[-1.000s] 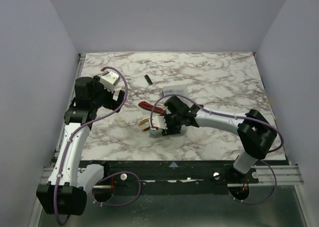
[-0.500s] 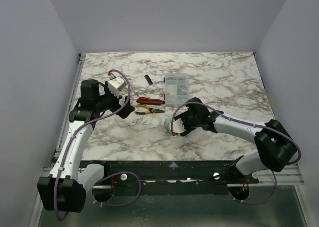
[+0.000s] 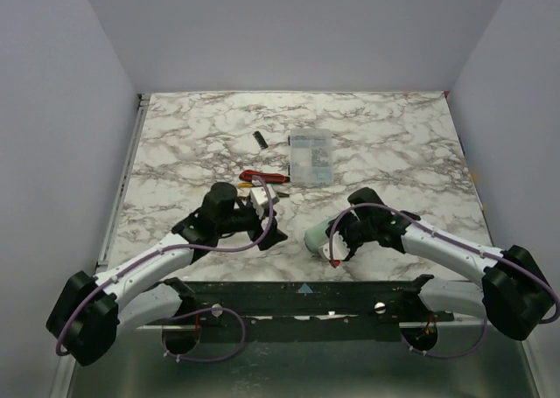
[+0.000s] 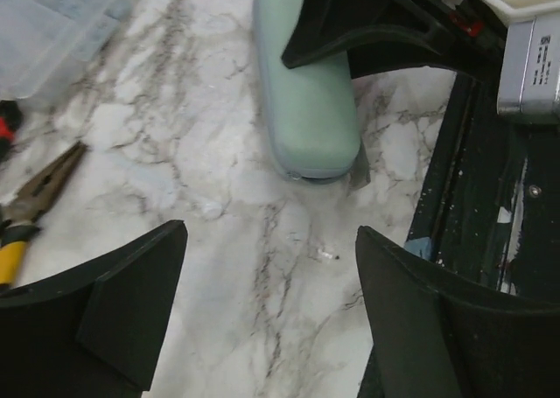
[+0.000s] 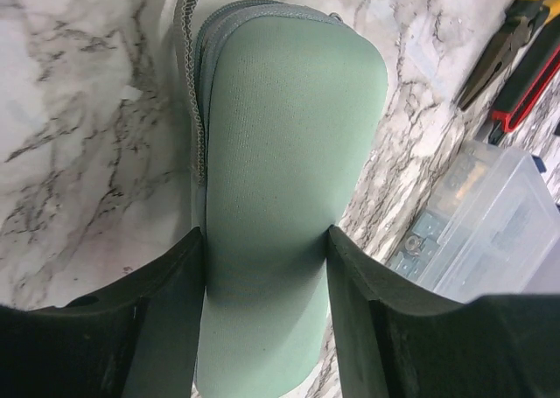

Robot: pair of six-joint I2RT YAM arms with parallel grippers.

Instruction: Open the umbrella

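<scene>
Gripping mint-green umbrella (image 5: 289, 136), right tool (image 5: 267, 328)

Matt cloth umbrella (image 5: 289, 197), smooth marbled table (image 3: 394, 136)

marble table (image 3: 394, 136) | clear parts box (image 3: 311, 156) — mid-table | red-handled tool (image 3: 262, 177) beside its left edge | 1 small black piece (image 3: 260, 139) — farther back

The bench (image 3: 394, 127) is white marble with grey veins. The case (image 5: 289, 197) is mint green, with a grey zip and cord. The pliers (image 4: 35, 197) have yellow grips. The fingers (image 4: 114, 302) are black.
</scene>
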